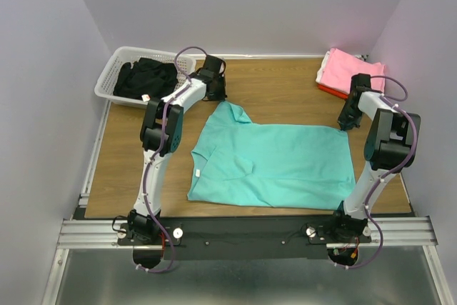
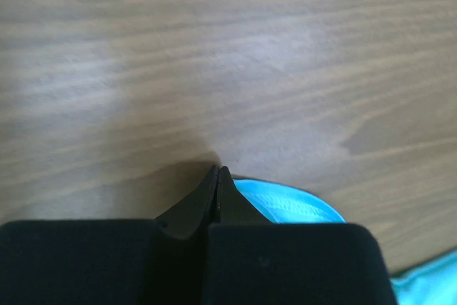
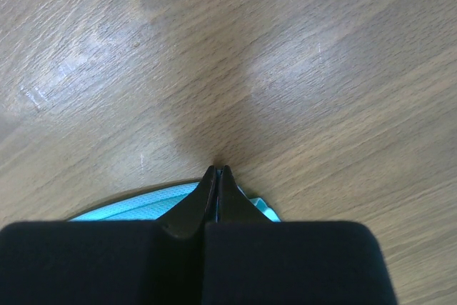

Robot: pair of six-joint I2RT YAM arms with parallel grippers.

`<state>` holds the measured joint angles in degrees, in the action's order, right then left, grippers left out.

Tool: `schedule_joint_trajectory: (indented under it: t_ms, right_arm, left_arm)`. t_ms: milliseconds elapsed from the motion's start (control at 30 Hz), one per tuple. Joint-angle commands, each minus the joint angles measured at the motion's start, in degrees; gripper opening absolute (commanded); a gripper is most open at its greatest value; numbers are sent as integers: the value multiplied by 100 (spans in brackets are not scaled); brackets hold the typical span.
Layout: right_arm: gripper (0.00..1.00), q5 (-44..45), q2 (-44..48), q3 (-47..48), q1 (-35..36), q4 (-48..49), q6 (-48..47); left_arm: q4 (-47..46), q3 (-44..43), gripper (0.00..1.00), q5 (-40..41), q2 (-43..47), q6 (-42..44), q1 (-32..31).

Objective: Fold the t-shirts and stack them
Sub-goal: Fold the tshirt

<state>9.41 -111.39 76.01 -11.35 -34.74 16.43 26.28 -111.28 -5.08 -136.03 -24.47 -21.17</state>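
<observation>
The turquoise t-shirt (image 1: 275,166) lies spread flat in the middle of the wooden table. Its far left corner peaks up toward my left gripper (image 1: 217,96). That gripper (image 2: 217,169) is shut low at the table, with the shirt's hem (image 2: 293,206) coming out beside its right finger. My right gripper (image 1: 347,123) is at the shirt's far right corner. It (image 3: 216,169) is shut, with a thin line of turquoise cloth between its fingers and the shirt's hem (image 3: 136,205) on both sides. A folded pink t-shirt (image 1: 353,69) lies on a red-orange one (image 1: 328,91) at the far right.
A white slatted basket (image 1: 113,80) stands at the far left corner with black clothes (image 1: 146,80) in it. Grey walls close in the table on the left, back and right. A metal rail (image 1: 243,232) runs along the near edge.
</observation>
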Motion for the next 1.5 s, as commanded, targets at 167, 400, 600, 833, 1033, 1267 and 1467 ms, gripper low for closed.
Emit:
schedule_joint_trajectory:
  t_ms: [167,400,600,833,1033,1267,1467]
  right_arm:
    - [1,-475,-216,195,-33,-279,36]
    - [0,-712,-444,871,-42,-287,124]
    - [0,-835,-813,1495,-42,-358,221]
    - [0,-1071,-1209,2479,-33,-384,300]
    - [0,-1521,-1341,3025,-42,-384,212]
    - [1,-1618,-903,2648,-33,-358,-104]
    - [0,-1530,-559,2112,-33,-252,-236]
  left_arm:
    - [-106,415,0,-749,428,-269,121]
    - [-133,-602,0,-1047,147,-392,306]
    - [-140,-1518,0,-1301,-336,-471,560]
    - [-1133,-1694,0,-2066,-539,-673,825]
    - [-1380,-1757,0,-2480,-452,-603,869]
    - [-1459,131,0,-2094,901,-497,904]
    - [-1547,1573,0,-2014,1973,-822,904]
